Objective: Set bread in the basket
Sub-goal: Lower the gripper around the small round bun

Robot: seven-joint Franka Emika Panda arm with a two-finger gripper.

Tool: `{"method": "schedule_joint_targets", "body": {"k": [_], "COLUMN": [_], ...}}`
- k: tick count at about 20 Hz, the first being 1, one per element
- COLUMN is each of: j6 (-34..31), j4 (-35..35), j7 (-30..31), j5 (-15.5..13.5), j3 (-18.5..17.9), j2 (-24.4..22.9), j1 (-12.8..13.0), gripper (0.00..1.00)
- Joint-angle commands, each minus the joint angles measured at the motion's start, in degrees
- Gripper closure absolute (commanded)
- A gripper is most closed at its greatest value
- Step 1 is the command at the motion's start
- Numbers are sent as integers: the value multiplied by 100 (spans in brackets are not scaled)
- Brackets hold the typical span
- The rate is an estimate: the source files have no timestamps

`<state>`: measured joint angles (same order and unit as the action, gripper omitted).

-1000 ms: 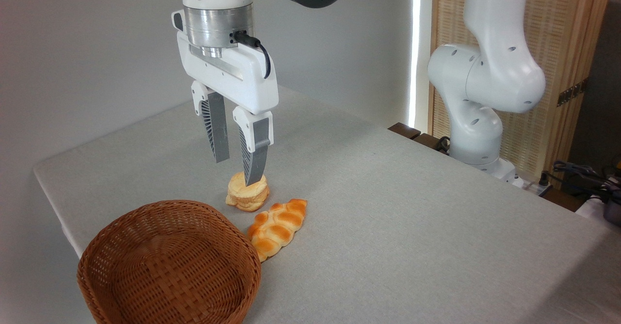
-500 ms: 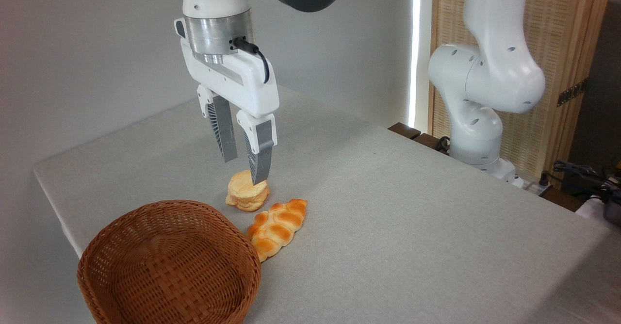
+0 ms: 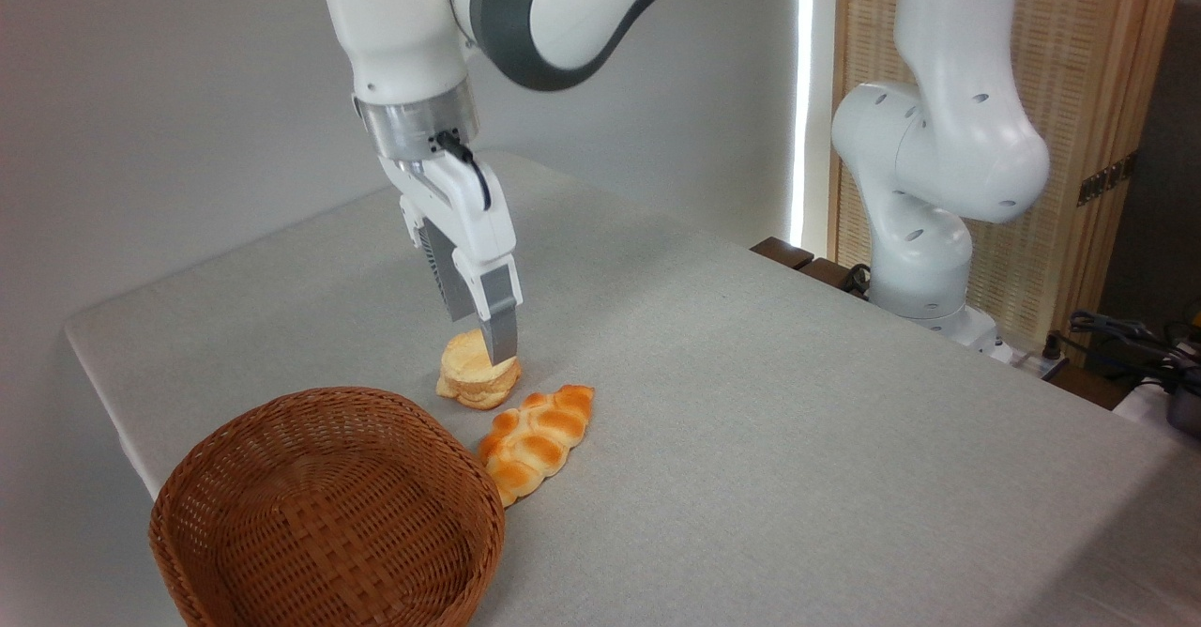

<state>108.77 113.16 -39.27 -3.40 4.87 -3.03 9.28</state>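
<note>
From the fixed camera, the bread point(image 3: 478, 380) lies on the counter point(image 3: 751, 402) between the basket point(image 3: 328, 510) and the tool point(image 3: 495, 350). The tool hangs just above it, fingers overlapping in this view, so their spread cannot be told. The bun looks light and squashy; gripping its layered sides seems safest.

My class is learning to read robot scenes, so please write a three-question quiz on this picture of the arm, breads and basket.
1. True or false: the small round pale-golden bun lies inside the round brown wicker basket.
2. Which lies nearer the basket: A) the bun, B) the braided orange-brown loaf?
3. What does the white two-finger gripper hang over?

Key: 1 false, it lies on the grey table; 2 B; 3 the bun.
</note>
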Motion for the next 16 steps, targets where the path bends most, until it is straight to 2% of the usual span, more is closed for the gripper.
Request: {"method": "schedule_joint_targets", "body": {"k": [1, 5, 16], "j6": [356, 417, 602], "j4": [320, 320, 303], "j7": [25, 25, 78], "j5": [-117, -363, -363], "j3": [-56, -47, -47], "j2": [65, 267, 487], "j1": [267, 363, 381], "gripper": [0, 0, 0]}}
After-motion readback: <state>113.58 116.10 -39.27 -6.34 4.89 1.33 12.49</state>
